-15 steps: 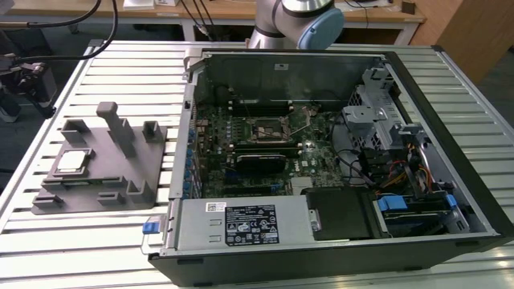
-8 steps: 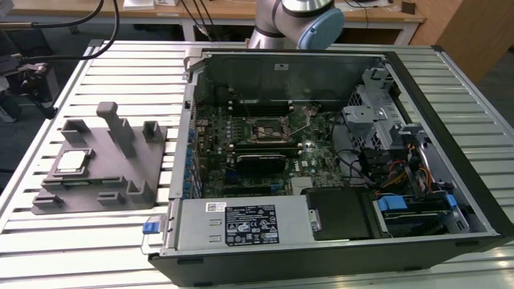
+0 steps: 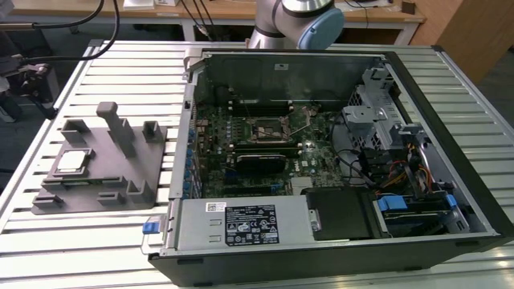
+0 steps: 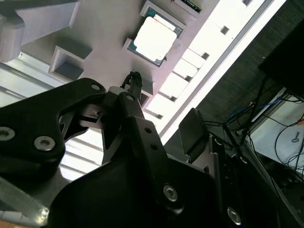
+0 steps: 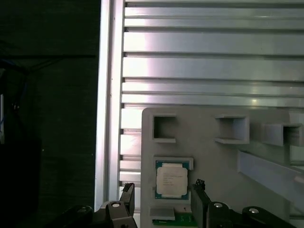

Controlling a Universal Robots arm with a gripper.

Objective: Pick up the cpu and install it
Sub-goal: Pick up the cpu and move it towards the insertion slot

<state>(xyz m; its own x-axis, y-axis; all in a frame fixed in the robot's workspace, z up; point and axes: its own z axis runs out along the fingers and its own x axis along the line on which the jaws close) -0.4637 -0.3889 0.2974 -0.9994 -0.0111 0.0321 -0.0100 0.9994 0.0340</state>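
While cpu (image 3: pixel 72 161) sits in grey tray (image 3: pixel 90 202), open case (image 3: pixel 289 69) beside

The work surface is a slatted aluminium table (image 3: pixel 120 66), its ribs running between the exterior view's left and right. Two items rest directly on it. A grey plastic tray (image 3: pixel 80 203) with upright pegs lies flat toward the exterior view's left. An open computer case (image 3: pixel 321 265) lies on its side just beside the tray, toward the exterior view's right. The cpu (image 3: pixel 72 161) sits flat in a square recess of the tray.
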